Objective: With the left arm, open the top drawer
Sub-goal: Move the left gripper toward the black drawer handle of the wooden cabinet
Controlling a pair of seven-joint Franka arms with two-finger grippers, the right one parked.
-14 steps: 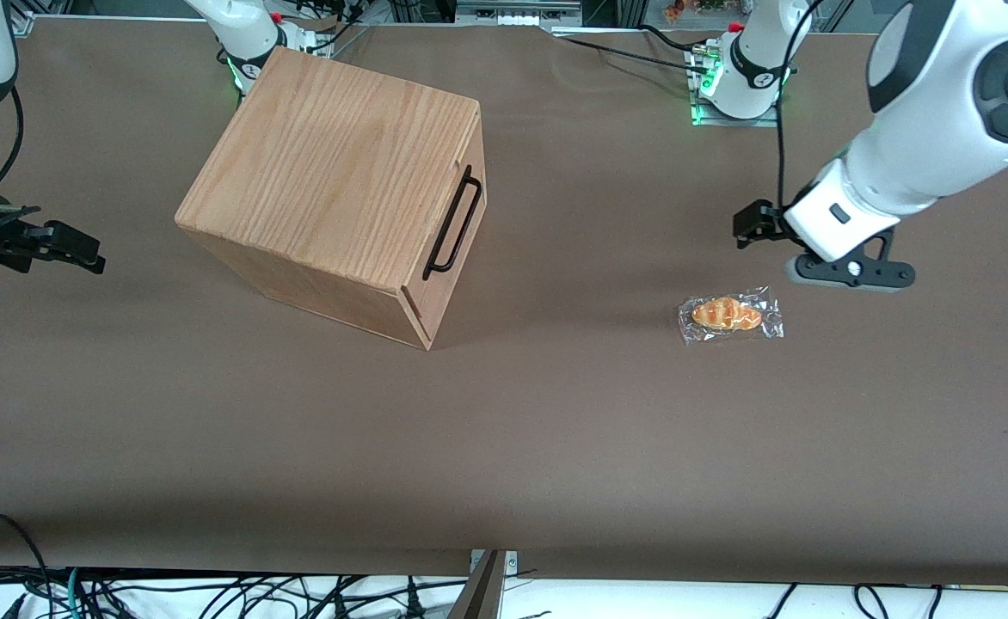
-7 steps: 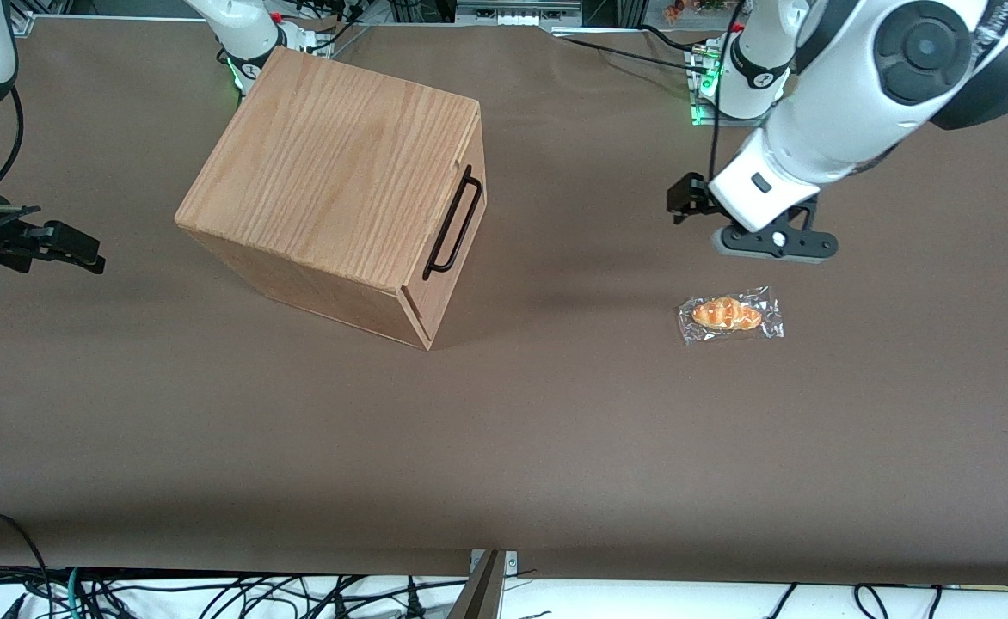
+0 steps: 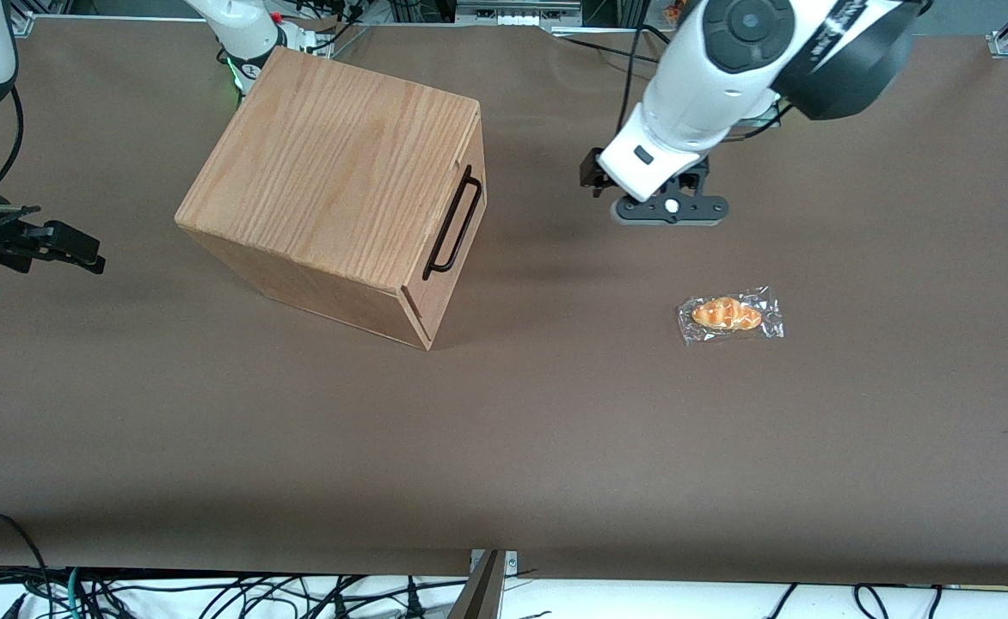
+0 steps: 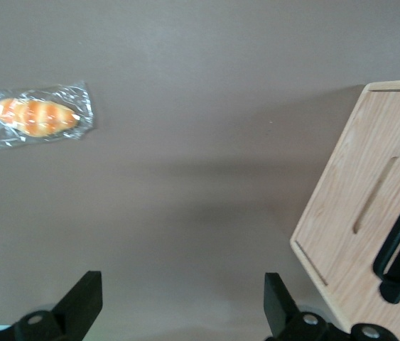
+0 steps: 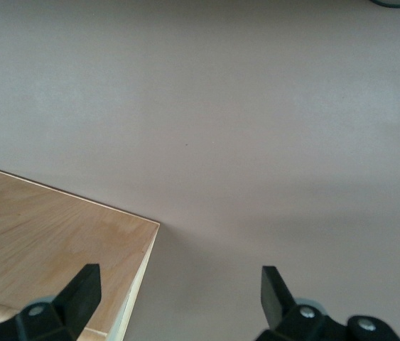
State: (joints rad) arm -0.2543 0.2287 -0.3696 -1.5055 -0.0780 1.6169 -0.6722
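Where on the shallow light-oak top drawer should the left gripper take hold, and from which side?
Probably the long thin black bar handle on the shallow light-oak top drawer, near its middle, coming from in front of the drawer. The bar stands off the wood, leaving room for a finger. The black two-finger gripper, fingers open, hangs above the brown table, apart from the cabinet.
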